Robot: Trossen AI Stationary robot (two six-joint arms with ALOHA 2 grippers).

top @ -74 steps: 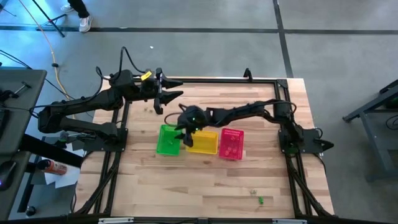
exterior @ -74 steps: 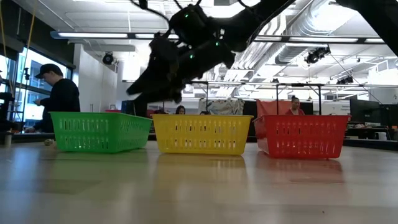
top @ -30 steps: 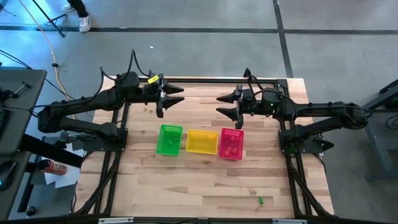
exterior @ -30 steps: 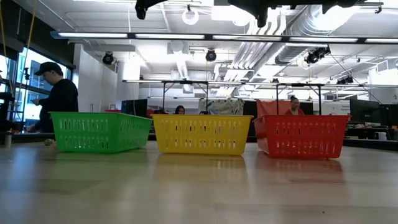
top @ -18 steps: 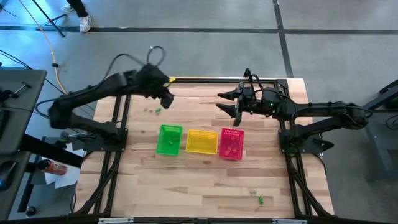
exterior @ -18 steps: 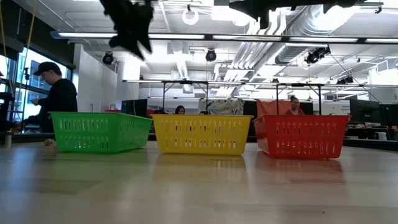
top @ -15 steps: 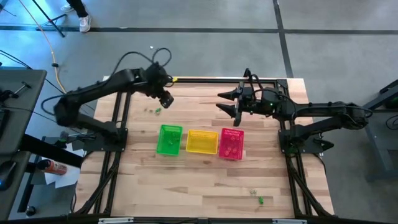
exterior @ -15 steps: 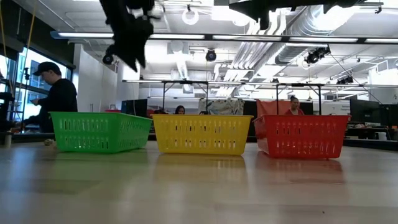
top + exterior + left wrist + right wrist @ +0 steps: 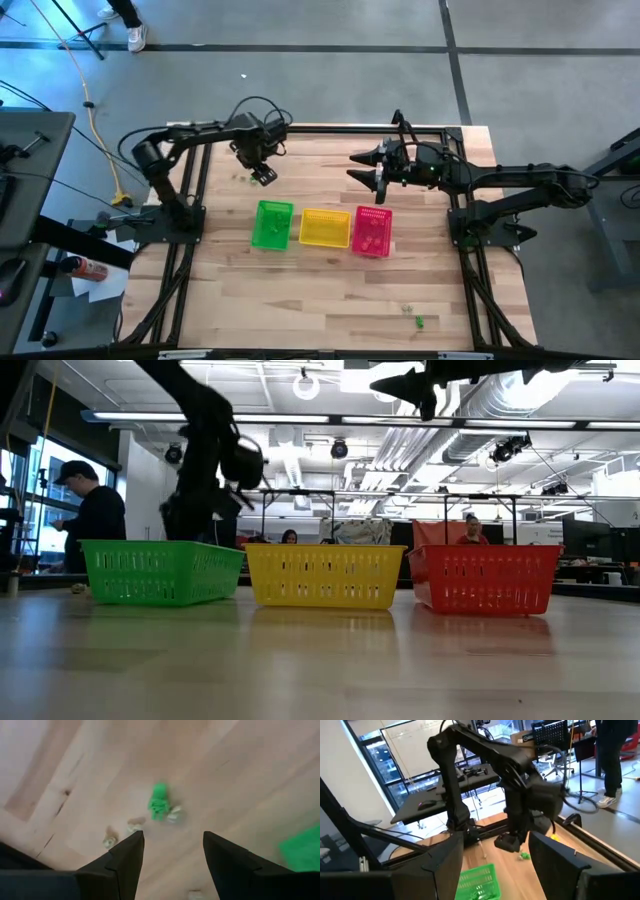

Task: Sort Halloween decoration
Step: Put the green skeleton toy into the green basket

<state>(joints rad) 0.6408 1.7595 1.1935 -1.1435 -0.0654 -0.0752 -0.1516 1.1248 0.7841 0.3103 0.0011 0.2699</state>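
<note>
Wood table [image 9: 330,280], open hall behind; we see green trinket [image 9: 159,807] among pale bits at table's ten o'clock. Left gripper [image 9: 170,851] above, fingers spread, empty; right gripper [image 9: 362,168] likewise.

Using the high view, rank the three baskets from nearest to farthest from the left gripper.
Left gripper hangs open near the table's far left.
1. Green basket, left end of the row.
2. Yellow basket, middle.
3. Pink basket, right end.

Green basket [image 9: 271,224], yellow basket [image 9: 324,228], pink basket [image 9: 372,231] in row.
</note>
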